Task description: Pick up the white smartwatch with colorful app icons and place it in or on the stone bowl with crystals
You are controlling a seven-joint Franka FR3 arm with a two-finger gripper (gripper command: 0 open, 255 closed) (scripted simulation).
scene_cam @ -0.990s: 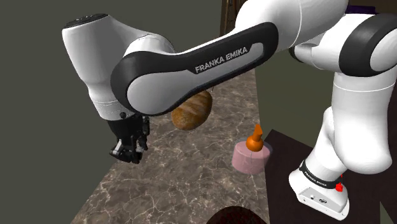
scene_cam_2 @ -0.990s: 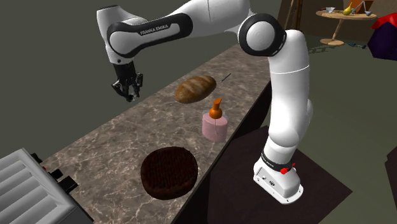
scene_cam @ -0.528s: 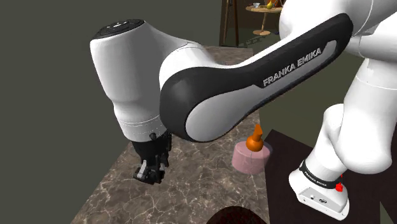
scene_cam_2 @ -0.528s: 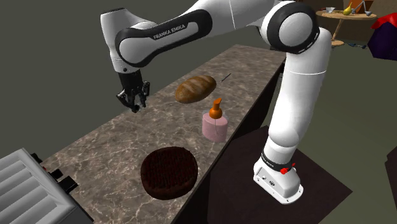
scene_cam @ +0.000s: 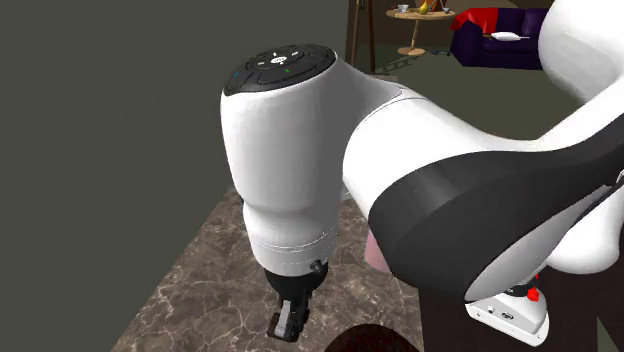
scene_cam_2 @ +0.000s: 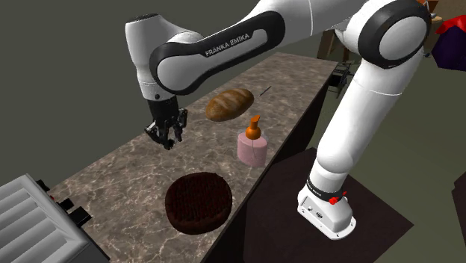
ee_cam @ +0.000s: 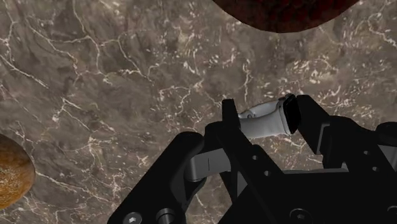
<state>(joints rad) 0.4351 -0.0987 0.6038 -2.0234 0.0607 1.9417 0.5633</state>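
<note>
- My hand (ee_cam: pixel 259 114) is clamped on the watch (ee_cam: pixel 267 121). The two black fingers (ee_cam: pixel 230 114) press it from either side, and a white-grey piece of it shows between them.
- So the watch is in my grip over the marbled tabletop (ee_cam: pixel 95 76), not in the bowl (ee_cam: pixel 286 11).
- In the wrist view the dark, rough bowl lies ahead of my fingertips and apart from them. The brown loaf (ee_cam: pixel 11 172) sits off to one side.
- In the second exterior view my hand (scene_cam_2: pixel 166 134) has come lower and a little to the right since half a second ago. It has left the tabletop's far edge and is nearer the bowl (scene_cam_2: pixel 198 202). A second ago it was farther off again.
- In that view it now hangs left of the loaf (scene_cam_2: pixel 229 104), touching neither it nor the bowl.
- In the shoulder view my hand (scene_cam: pixel 288 318) has shifted down and to the right, and is now near the bowl (scene_cam: pixel 370 342) at the bottom edge.
- My arm (scene_cam: pixel 480 220) has swung closer to that camera. It now covers the loaf and all but a sliver of the pink bottle (scene_cam: pixel 374 255).
- Loaf, bottle and bowl lie where they did.
</note>
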